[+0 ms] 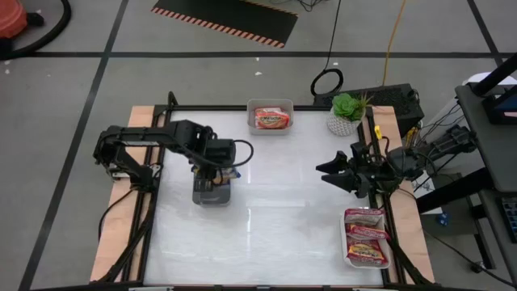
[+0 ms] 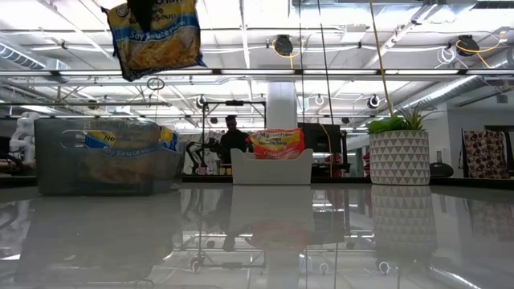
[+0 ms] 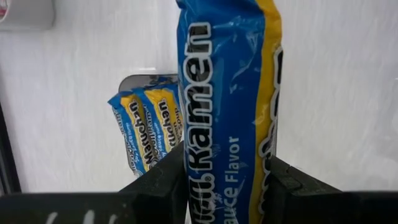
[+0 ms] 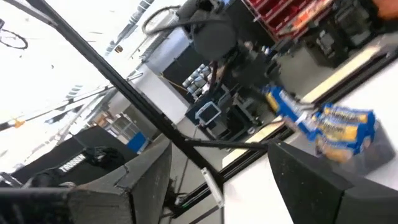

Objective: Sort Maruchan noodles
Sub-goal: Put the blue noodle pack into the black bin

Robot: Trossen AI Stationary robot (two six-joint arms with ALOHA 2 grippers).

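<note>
Clamping a blue-and-yellow Maruchan packet (image 3: 227, 106) on edge between its two dark fingers (image 3: 158, 186), my left gripper (image 1: 216, 166) hung directly above the grey tray (image 1: 212, 194), the landmark for everything in this shot. I held the packet upright and narrow-side down, I judged, so it could slide in beside the blue packets (image 3: 146, 134) already standing in that tray, which showed just below it in the left wrist view. From table height the held packet dangled high over the tray, well clear of its rim, so the drop had not yet been made.

Across the table from the grey tray, my right gripper (image 1: 338, 174) was moving with its fingers apart and nothing between them, near the potted plant (image 1: 347, 113). Farther from the grey tray, at the table's back edge, a white tray (image 1: 271, 107) held an orange-red packet (image 1: 271, 120); another white tray (image 1: 380, 263), at the near right corner, held the maroon-and-silver packets (image 1: 366, 236). Each colour had its own tray, which was why the blue one was aimed at the grey. A person stood in the room beyond the table.
</note>
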